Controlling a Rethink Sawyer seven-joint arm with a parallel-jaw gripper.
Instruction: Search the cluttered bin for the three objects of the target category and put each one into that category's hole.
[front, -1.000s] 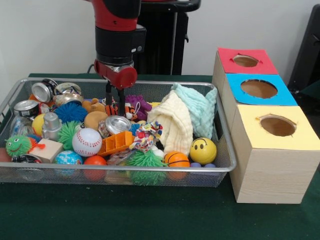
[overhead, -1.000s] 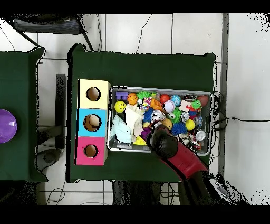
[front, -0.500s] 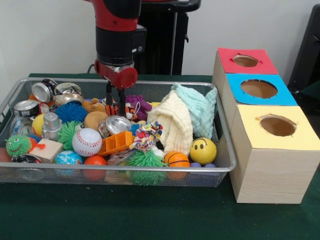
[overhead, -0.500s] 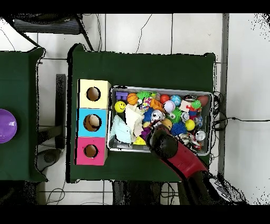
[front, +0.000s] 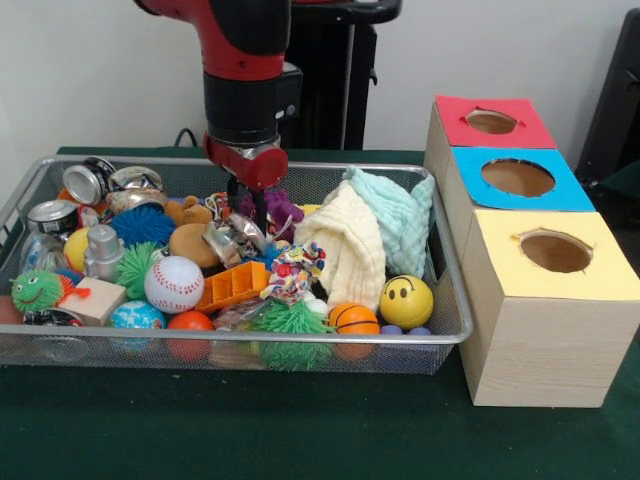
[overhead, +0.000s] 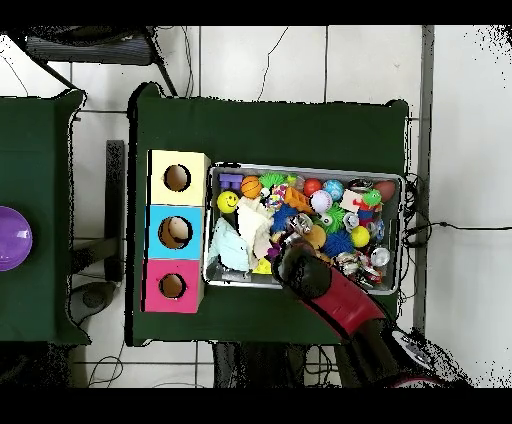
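The wire mesh bin (front: 250, 338) fills the table's left side and also shows in the overhead view (overhead: 300, 168). My gripper (front: 247, 212) is down in the bin's back middle, fingers apart, among the toys. The orange black-striped plush (front: 222, 207) shows only partly beside the fingers. I cannot tell whether they touch it. The tan-brown plush (front: 188, 240) lies just left of the gripper. In the overhead view the yellow duck (overhead: 264, 266) lies by the bin's near wall, next to the arm. The red-bordered hole (front: 491, 121) is on the farthest box.
The blue-bordered hole (front: 517, 177) and the yellow-bordered hole (front: 555, 251) are on the nearer boxes. Cream and mint cloths (front: 350, 240) pile up right of the gripper. A crushed can (front: 236, 238), a baseball (front: 173, 284), pom balls and a smiley ball (front: 406, 300) crowd the bin.
My gripper has moved to the picture's right in the front view and dropped lower into the clutter. The crushed can below it has been tipped and pushed.
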